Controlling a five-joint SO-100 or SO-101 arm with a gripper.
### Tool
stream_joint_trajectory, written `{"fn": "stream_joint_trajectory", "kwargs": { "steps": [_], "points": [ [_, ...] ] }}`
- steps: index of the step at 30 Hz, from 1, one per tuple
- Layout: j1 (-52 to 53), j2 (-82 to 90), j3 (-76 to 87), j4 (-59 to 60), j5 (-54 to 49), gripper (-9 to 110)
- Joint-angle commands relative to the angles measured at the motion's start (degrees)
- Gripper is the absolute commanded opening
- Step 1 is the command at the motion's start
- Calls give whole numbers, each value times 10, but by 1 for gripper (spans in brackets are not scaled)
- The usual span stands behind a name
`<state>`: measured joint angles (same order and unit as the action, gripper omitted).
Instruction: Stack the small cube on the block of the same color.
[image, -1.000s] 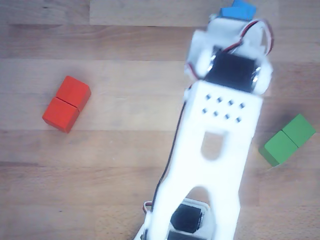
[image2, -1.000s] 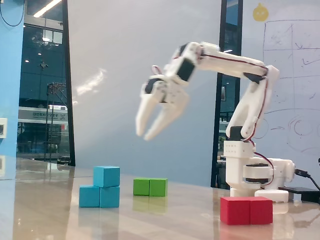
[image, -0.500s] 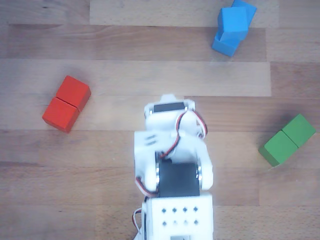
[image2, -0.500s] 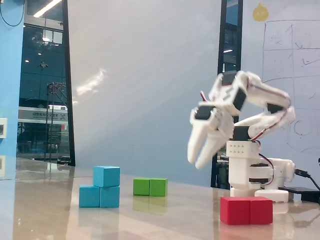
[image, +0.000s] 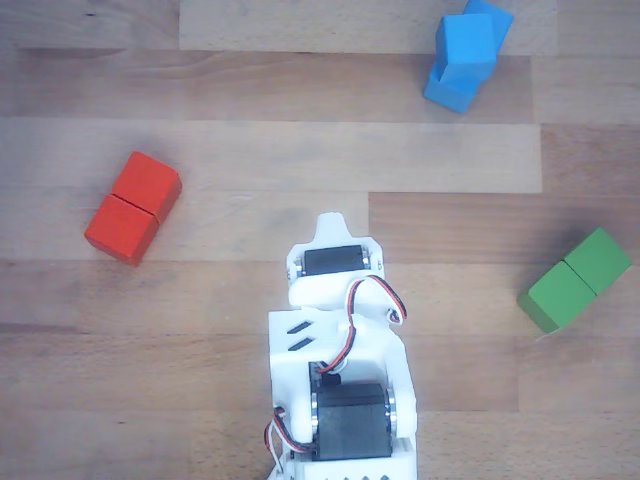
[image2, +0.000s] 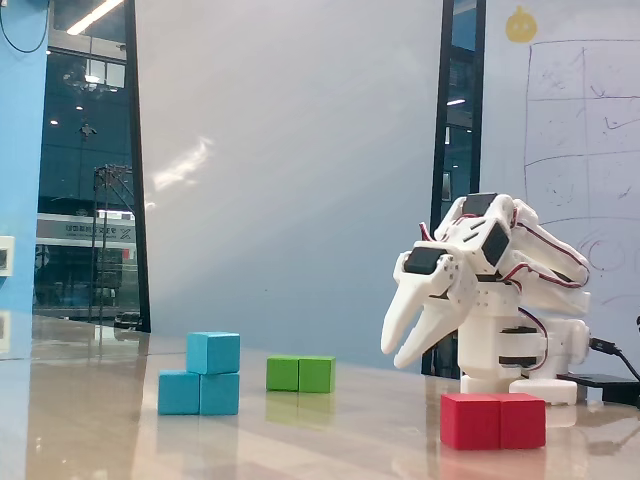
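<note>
In the fixed view, the small cube (image2: 213, 352) sits on top of the block (image2: 199, 393), over the block's right half, at the left of the tabletop (image2: 330, 440). Behind and to the right of that stack lies a second double block (image2: 300, 374). A third double block (image2: 493, 420) lies nearer the camera at the right, in front of the arm's base (image2: 510, 355). The end effector (image2: 400, 355) hangs above the tabletop between the second and third blocks, well apart from the stack.

In the other view, the stack (image: 466, 54) lies at the upper right, the third block (image: 133, 207) at the left, the second block (image: 574, 279) at the right edge, and the arm (image: 340, 370) at the bottom centre.
</note>
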<state>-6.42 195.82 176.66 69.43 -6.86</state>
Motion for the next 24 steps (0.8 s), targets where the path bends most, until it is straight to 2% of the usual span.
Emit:
{"fn": "stream_joint_trajectory", "kwargs": {
  "steps": [1,8,24],
  "points": [
    [4,18,-6,2,10,2],
    [53,18,-6,1,56,1],
    [48,18,-6,0,55,0]
  ]
}}
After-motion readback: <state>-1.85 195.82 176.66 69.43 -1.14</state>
